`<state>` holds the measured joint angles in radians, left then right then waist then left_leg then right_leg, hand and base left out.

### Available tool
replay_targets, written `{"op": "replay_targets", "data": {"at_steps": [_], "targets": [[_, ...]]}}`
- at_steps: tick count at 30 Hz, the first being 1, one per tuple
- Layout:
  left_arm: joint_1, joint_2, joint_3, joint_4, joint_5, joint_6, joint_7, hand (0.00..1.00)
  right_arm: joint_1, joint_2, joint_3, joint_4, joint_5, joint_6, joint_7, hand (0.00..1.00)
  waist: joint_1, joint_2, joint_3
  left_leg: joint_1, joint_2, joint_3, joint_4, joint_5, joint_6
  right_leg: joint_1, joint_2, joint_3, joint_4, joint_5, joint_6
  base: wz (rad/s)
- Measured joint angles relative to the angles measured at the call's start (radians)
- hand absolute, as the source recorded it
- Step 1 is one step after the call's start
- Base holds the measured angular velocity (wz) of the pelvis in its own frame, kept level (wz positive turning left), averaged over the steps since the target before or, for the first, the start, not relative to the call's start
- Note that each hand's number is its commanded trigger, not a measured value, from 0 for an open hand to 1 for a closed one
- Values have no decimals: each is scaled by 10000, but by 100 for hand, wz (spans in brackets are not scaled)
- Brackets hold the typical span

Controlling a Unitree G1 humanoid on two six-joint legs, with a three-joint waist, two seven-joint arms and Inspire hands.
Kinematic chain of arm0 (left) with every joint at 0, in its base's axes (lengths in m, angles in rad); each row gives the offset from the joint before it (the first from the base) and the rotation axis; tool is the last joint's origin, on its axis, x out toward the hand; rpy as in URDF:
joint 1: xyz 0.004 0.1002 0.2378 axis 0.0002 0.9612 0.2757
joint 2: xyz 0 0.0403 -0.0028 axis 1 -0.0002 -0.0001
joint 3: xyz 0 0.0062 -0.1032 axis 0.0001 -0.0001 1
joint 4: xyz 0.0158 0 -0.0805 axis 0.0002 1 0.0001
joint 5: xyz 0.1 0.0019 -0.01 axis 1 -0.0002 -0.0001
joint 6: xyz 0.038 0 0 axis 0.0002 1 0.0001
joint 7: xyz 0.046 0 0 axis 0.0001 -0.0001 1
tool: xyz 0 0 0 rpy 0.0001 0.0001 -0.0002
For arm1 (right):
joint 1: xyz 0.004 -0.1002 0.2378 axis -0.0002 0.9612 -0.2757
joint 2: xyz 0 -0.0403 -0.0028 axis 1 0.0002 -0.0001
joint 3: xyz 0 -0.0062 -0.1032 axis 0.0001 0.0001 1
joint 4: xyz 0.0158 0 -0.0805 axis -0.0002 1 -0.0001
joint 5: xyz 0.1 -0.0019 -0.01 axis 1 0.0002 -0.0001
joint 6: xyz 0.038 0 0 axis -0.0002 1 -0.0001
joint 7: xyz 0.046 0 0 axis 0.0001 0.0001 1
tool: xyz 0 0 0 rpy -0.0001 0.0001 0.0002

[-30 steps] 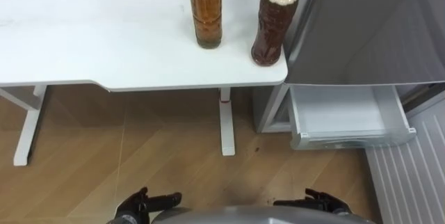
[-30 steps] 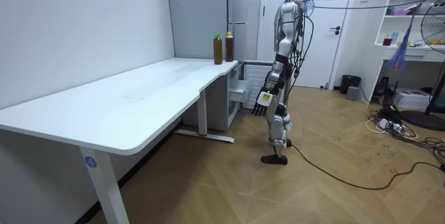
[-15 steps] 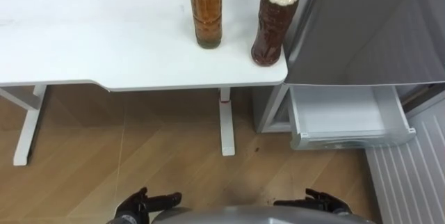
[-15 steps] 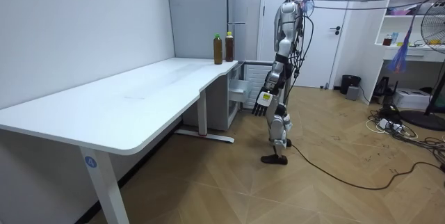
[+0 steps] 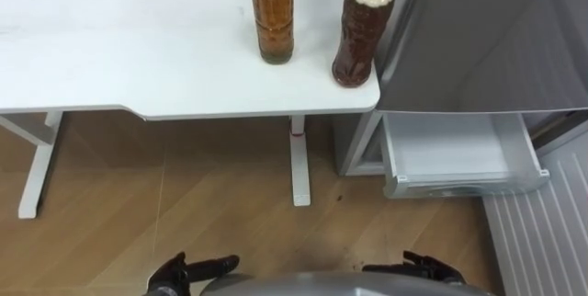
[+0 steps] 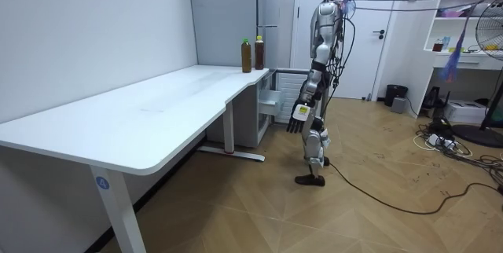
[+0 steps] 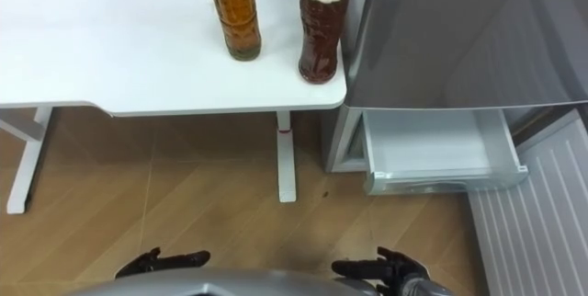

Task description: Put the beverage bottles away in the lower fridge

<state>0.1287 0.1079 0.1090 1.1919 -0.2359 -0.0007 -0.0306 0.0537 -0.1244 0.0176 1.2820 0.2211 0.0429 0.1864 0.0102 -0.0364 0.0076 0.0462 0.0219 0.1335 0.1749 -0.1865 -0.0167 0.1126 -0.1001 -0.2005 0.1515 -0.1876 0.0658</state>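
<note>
Two drink bottles stand upright near the right corner of the white table [image 5: 138, 66]: an amber one with a green cap [image 5: 272, 16] and a dark one with a yellow cap [image 5: 358, 29]. Right of the table is the grey fridge [image 5: 496, 39], its lower drawer [image 5: 455, 153] pulled out with nothing in it. My left hand [image 5: 188, 268] and right hand [image 5: 418, 268] hang low by my body, fingers relaxed and holding nothing, well short of the table. In the room view I stand upright a step back from the fridge and both bottles [image 6: 251, 54].
A ribbed white panel [image 5: 542, 232] lies low on the right beside the drawer. The table's white leg [image 5: 299, 163] stands on the wood floor ahead of me, left of the fridge. Open floor lies before me. Shelves and a fan [image 6: 471, 17] stand far behind.
My left hand has shifted slightly at the bottom of the eye view. The bottles, drawer and my stance are unchanged.
</note>
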Motion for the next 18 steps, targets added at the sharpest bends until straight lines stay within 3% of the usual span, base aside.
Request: {"op": "replay_targets", "data": {"at_steps": [8, 14, 18], "targets": [[17, -54, 469, 41, -102, 58, 879, 0, 8, 2, -2, 13, 1, 21, -132, 0, 88, -9, -49, 79, -1, -8, 14, 0, 0, 95, 1, -3, -5, 1, -1, 0], [165, -52, 702, 36, -348, 82, 1774, 0, -3, 0, -8, -1, -306, 12, -234, 0, 171, 40, -27, 125, -8, -115, 13, -2, -3, 201, 1, -143, -12, 0, 0, 4], [385, -43, 1513, -30, -659, 99, 2211, 0, 36, -31, -24, 13, -308, 13, -227, 0, 270, 100, -21, 185, -7, -204, 43, -16, -17, 286, 4, -206, -21, 0, 0, 3]]}}
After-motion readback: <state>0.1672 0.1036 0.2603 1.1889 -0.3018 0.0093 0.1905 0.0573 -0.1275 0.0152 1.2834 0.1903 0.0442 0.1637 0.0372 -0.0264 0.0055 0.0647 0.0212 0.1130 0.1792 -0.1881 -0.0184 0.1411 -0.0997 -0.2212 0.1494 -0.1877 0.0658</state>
